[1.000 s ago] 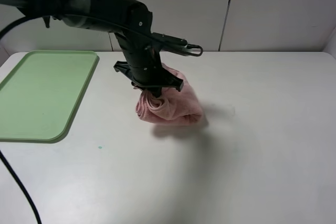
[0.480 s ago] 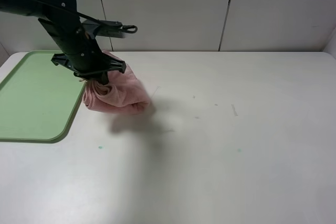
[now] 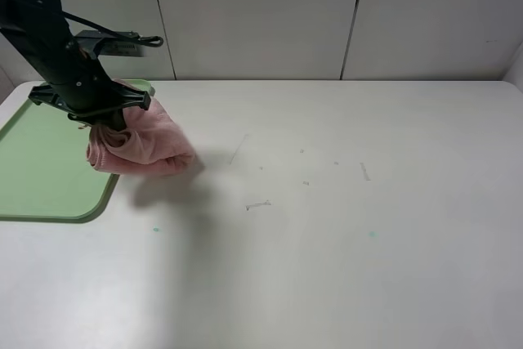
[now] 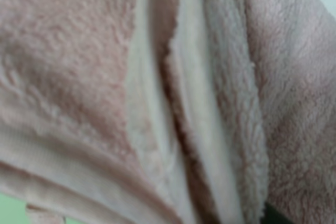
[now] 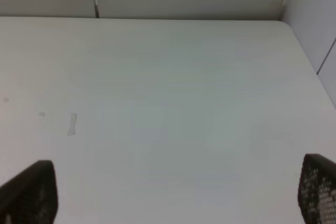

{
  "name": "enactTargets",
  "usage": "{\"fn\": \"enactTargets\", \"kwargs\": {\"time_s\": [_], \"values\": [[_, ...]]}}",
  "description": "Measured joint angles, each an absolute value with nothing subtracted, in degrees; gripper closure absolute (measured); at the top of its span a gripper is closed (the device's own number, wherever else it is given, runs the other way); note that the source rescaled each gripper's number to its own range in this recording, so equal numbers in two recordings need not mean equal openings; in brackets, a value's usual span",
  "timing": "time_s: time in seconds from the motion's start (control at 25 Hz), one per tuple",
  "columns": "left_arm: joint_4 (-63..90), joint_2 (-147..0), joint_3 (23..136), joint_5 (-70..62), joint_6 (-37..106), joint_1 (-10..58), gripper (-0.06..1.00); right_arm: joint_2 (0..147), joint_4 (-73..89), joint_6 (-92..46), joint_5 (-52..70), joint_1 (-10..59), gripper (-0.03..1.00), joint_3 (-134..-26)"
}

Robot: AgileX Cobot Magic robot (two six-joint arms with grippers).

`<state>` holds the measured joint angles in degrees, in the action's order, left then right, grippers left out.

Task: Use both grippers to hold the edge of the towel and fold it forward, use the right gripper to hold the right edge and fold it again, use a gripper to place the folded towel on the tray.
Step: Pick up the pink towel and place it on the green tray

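White table [image 3: 343, 226]; left end effector [image 3: 105, 124] clamps bunched towel [image 3: 143, 143] hanging beneath, over tray [image 3: 41, 169] rim.

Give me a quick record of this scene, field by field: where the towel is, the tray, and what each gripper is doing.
towel: pink, bunched, hanging from the left gripper, straddling the tray's right rim
tray: pale green, at the table's left side, nothing lying flat in it
left gripper: shut on the towel, above the tray's right rim
right gripper: open, holding nothing, over bare table
table: white, a few small marks
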<state>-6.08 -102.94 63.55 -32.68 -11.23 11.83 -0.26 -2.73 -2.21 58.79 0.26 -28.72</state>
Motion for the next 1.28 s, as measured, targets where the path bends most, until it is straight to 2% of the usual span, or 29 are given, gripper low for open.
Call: {"fn": "enactTargets", "kwargs": {"time_s": [0.64,1.28], "values": [[-6.0,-104.7,60.5,-16.9,-11.1,-3.6,0.74,-0.3,-2.7,-2.2,58.8,0.3,-0.03,-28.7],[-7.5,-108.4,60.5,-13.2,-10.8,-9.7,0.74,-0.3,-2.7,-2.2,58.7,0.3,-0.03,-28.7]]}}
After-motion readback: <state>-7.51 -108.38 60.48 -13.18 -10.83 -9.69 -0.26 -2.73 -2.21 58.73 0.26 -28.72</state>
